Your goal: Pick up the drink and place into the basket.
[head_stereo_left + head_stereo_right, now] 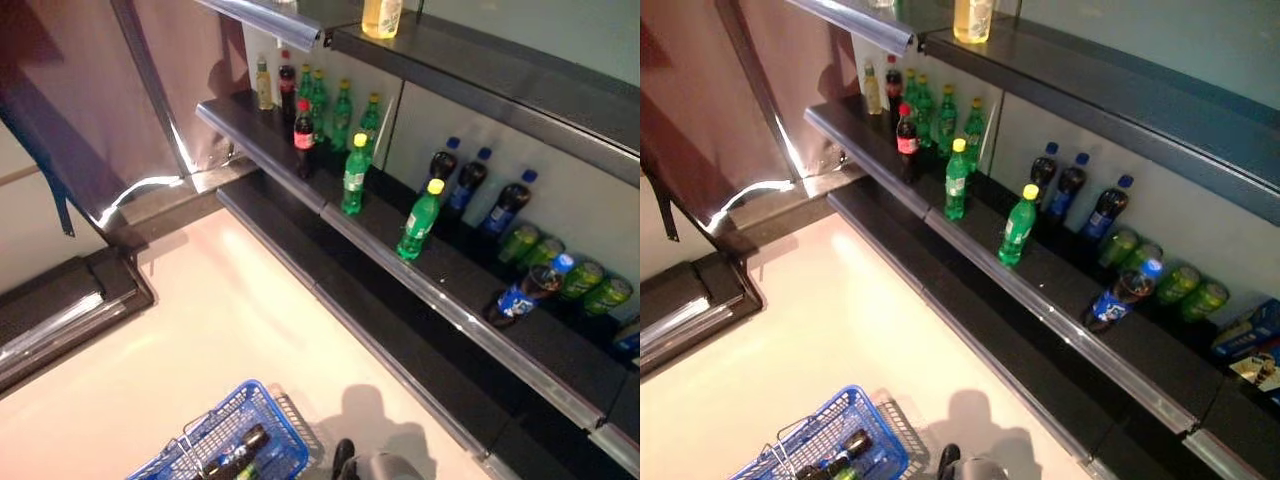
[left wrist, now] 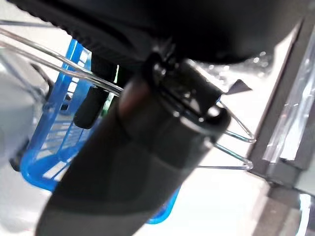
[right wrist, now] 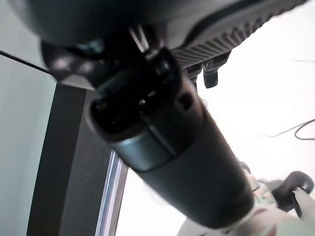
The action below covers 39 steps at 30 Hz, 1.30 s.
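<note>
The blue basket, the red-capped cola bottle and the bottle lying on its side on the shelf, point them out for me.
blue basket [image 1: 283, 447]: left eye view, on its blue mesh wall.
red-capped cola bottle [image 1: 304, 138]: left eye view, on its red label.
bottle lying on its side [image 1: 520, 297]: left eye view, on its blue label.

Up top, the two head eyes look down and forward from well back, side by side, sharing the dark shelf [image 1: 440, 280] with its bottles and the blue basket [image 1: 855, 425] on the pale floor [image 1: 200, 330] at the lower edge. Left wrist view sits very close behind its own hand [image 2: 147, 142], facing that same basket [image 2: 54, 147]. Right wrist view, just as tight on its hand [image 3: 167, 132], faces the shelf edge [image 3: 110, 196] and floor.
</note>
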{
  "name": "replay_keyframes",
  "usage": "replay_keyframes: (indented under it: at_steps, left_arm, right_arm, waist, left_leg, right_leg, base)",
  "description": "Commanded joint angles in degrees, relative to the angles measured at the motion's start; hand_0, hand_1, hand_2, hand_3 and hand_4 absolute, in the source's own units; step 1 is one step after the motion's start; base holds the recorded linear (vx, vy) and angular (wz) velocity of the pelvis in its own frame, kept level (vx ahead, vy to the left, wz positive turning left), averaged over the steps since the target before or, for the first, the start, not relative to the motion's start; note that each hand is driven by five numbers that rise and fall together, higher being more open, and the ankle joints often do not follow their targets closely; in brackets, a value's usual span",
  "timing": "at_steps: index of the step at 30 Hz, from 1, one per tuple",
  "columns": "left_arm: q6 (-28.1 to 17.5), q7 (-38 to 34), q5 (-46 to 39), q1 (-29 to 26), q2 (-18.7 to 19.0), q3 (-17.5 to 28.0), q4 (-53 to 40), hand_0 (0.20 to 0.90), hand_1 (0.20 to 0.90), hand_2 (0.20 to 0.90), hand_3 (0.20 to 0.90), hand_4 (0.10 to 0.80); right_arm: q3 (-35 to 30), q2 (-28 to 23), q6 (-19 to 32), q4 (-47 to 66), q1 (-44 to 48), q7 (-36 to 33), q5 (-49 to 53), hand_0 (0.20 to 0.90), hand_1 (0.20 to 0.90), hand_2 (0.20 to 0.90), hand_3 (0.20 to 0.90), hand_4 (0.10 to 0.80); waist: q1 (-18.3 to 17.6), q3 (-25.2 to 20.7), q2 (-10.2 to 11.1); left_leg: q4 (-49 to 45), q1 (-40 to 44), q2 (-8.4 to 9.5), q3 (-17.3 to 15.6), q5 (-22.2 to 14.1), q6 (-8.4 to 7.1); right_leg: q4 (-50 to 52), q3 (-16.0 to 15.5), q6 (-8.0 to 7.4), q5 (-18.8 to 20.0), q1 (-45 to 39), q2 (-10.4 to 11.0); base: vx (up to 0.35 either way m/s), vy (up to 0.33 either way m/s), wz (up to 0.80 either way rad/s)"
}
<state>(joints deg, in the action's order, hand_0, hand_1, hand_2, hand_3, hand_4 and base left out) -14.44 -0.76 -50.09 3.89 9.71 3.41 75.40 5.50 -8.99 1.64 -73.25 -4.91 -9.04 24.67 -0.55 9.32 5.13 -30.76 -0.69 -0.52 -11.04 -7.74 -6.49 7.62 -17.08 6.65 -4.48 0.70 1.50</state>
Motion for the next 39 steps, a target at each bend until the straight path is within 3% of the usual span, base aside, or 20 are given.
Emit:
replay_keyframes:
  at_steps: [1, 4, 5, 7, 9, 10, 13, 15, 17, 20, 24, 28, 31, 36, 39]
  left_arm:
    - [-6.7, 4.1, -2.7, -1.4, -4.2, -0.2, -5.0, 0.3, 0.3, 0.3, 0.2, 0.1]
    - [-6.7, 4.0, -5.2, -1.5, -4.1, 0.5, -5.5, 0.3, 0.3, 0.3, 0.2, 0.1]
    - [-6.7, 4.3, -6.2, -1.8, -3.7, 1.0, -5.5, 0.3, 0.3, 0.3, 0.2, 0.1]
    - [-6.7, 4.5, -7.4, -1.5, -3.3, 1.6, -5.4, 0.3, 0.3, 0.3, 0.2, 0.1]
    - [-6.3, 4.1, -7.8, -1.3, -3.2, 1.9, -5.4, 0.3, 0.3, 0.3, 0.2, 0.1]
    - [-5.6, 3.9, -7.9, -1.1, -3.1, 2.3, -5.4, 0.3, 0.3, 0.3, 0.2, 0.1]
    - [-5.4, 4.1, -8.9, -0.6, -3.6, 3.3, -4.9, 0.3, 0.3, 0.3, 0.2, 0.1]
    - [-5.3, 3.9, -10.9, -0.8, -4.2, 4.3, -4.4, 0.3, 0.3, 0.3, 0.2, 0.1]
    - [-3.3, 3.6, -12.2, -1.5, -3.9, 5.3, -4.2, 0.3, 0.3, 0.3, 0.2, 0.1]
    - [-3.2, 3.2, -10.8, -3.6, -1.1, 4.8, -5.3, 0.3, 0.3, 0.3, 0.2, 0.1]
    - [-2.2, 1.3, -10.9, -4.5, 0.3, 3.7, -7.5, 0.3, 0.3, 0.3, 0.2, 0.1]
    - [-1.1, -0.8, -8.7, -5.2, 0.9, 2.3, -9.0, 0.3, 0.3, 0.3, 0.2, 0.1]
    - [0.3, -2.6, -5.9, -4.4, 1.1, 1.4, -11.6, 0.3, 0.3, 0.3, 0.2, 0.1]
    - [1.0, -3.8, -4.8, -2.1, 2.3, 0.7, -13.9, 0.3, 0.3, 0.3, 0.2, 0.1]
    - [0.6, -4.0, -4.3, -0.8, 2.4, 0.2, -15.2, 0.3, 0.3, 0.3, 0.2, 0.1]
  right_arm:
    - [1.4, -3.9, 1.2, 0.5, 0.3, 0.1, -3.7, 0.9, 0.9, 0.9, 0.9, 0.8]
    - [2.4, -4.2, 1.4, 0.9, 1.4, 0.1, -3.9, 0.9, 0.9, 0.9, 0.9, 0.8]
    - [2.6, -4.1, 2.0, 0.5, 2.6, 0.3, -4.9, 0.9, 0.9, 0.9, 0.9, 0.8]
    - [3.0, -4.3, 2.1, 0.3, 3.3, 0.1, -5.1, 0.9, 0.9, 0.9, 0.9, 0.8]
    - [3.2, -4.3, 2.2, 0.2, 3.4, 0.0, -4.8, 0.9, 0.9, 0.9, 0.9, 0.8]
    - [3.2, -4.3, 2.5, 0.1, 3.0, 0.1, -4.8, 0.9, 0.9, 0.9, 0.9, 0.8]
    - [2.8, -4.5, 2.9, 0.3, 2.1, 0.3, -4.3, 0.9, 0.9, 0.9, 0.9, 0.8]
    - [2.3, -4.4, 2.8, 0.1, 2.0, 0.5, -5.0, 0.9, 0.9, 0.9, 0.9, 0.8]
    - [1.5, -4.2, 3.0, -0.7, 1.9, 0.5, -6.4, 0.9, 0.9, 0.9, 0.9, 0.8]
    - [1.3, -2.9, 3.9, -0.5, 1.0, 1.5, -5.6, 0.9, 0.9, 0.9, 0.9, 0.8]
    - [4.3, -2.1, 3.6, 2.3, 2.2, 0.8, -8.1, 0.9, 0.9, 0.9, 0.9, 0.8]
    - [8.4, -2.5, 5.2, 7.2, 3.6, 1.6, -12.1, 0.9, 0.9, 0.9, 0.9, 0.8]
    - [14.3, -4.4, 4.6, 21.1, 3.5, 2.0, -15.4, 0.9, 0.9, 0.9, 0.9, 0.8]
    - [19.6, -10.9, -2.1, 49.8, 2.3, 4.3, -12.3, 0.9, 0.9, 0.9, 0.9, 0.8]
    - [18.2, -15.3, 0.9, 62.6, 2.0, 6.9, -12.0, 0.9, 0.9, 0.9, 0.9, 0.8]
  waist:
    - [0.9, -0.9, 0.2]
    - [2.5, -0.8, 0.7]
    - [3.3, -0.7, 1.2]
    - [4.0, -0.6, 1.0]
    - [4.4, -0.8, 0.7]
    - [4.8, -0.8, 0.3]
    - [5.9, -0.1, -0.4]
    - [6.2, -0.2, -0.7]
    - [5.7, -0.5, -1.5]
    - [4.9, -1.9, -2.3]
    - [5.8, -2.6, -3.1]
    - [7.0, -2.8, -2.6]
    - [7.8, -2.2, -1.3]
    - [7.7, -1.9, 0.9]
    - [7.4, -2.1, 1.7]
  left_leg:
    - [-13.4, -3.7, 1.55, 2.9, 11.6, 0.69]
    - [-8.8, -7.1, 0.83, 4.0, 9.8, 2.87]
    - [-0.7, -6.8, -0.28, 3.7, 9.2, 3.75]
    - [11.1, -4.0, -1.6, 5.3, 10.2, 3.39]
    - [20.1, -3.0, -4.09, 7.4, 12.1, 2.18]
    - [26.9, -2.9, -6.24, 9.0, 14.6, 1.01]
    - [31.9, -5.0, -8.86, 13.2, 18.8, -0.29]
    - [31.6, -4.8, -8.38, 13.3, 17.0, 0.26]
    - [31.6, -2.6, -7.73, 11.3, 14.9, 0.43]
    - [30.9, 0.1, -4.19, 8.2, 11.9, 2.48]
    - [30.7, 0.9, -3.29, 6.4, 10.3, 3.63]
    - [30.7, 0.6, -3.01, 6.1, 9.9, 4.0]
    - [30.5, 0.6, -3.81, 6.2, 9.6, 3.78]
    - [31.1, 0.5, -5.18, 6.5, 10.0, 3.09]
    - [32.1, 1.0, -5.72, 6.6, 10.4, 2.72]
  right_leg:
    - [-4.4, -1.1, -6.35, 7.1, -1.8, 1.4]
    - [-4.8, 2.1, -6.67, 6.7, -2.8, 1.2]
    - [-5.6, 4.4, -7.14, 6.4, -3.8, 0.9]
    - [-6.7, 7.1, -7.84, 6.1, -4.6, 0.2]
    - [-7.6, 8.8, -8.42, 5.9, -5.2, 0.0]
    - [-8.3, 9.9, -8.86, 5.6, -6.1, 0.1]
    - [-8.5, 11.9, -9.27, 4.8, -7.8, 0.9]
    - [-8.2, 11.1, -10.61, 4.2, -8.7, 3.3]
    - [-6.4, 9.5, -11.98, 3.4, -8.9, 5.7]
    - [-2.8, 7.5, -14.58, 3.9, -8.4, 10.0]
    - [-3.4, 5.5, -15.3, 5.0, -7.4, 12.3]
    - [-5.7, 4.5, -15.81, 6.1, -8.1, 12.7]
    - [-6.8, 3.5, -16.55, 7.6, -8.3, 12.9]
    - [-8.0, 2.9, -17.01, 7.4, -8.9, 11.7]
    - [-8.9, 2.8, -17.0, 7.3, -9.3, 11.0]
  base:
    - [0.271, 0.058, -0.83]
    - [0.274, 0.089, -0.39]
    - [0.366, 0.184, -0.51]
    - [0.341, 0.235, -0.55]
    - [0.287, 0.246, -0.35]
    - [0.296, 0.277, -0.32]
    - [0.261, 0.268, -0.21]
    - [0.28, 0.37, -0.38]
    - [0.31, 0.409, -0.53]
    - [0.306, 0.355, -0.09]
    - [0.096, 0.127, -0.1]
    - [0.009, -0.039, -0.14]
    - [-0.009, -0.138, -0.04]
    - [-0.014, -0.148, 0.01]
    - [-0.006, -0.086, 0.03]
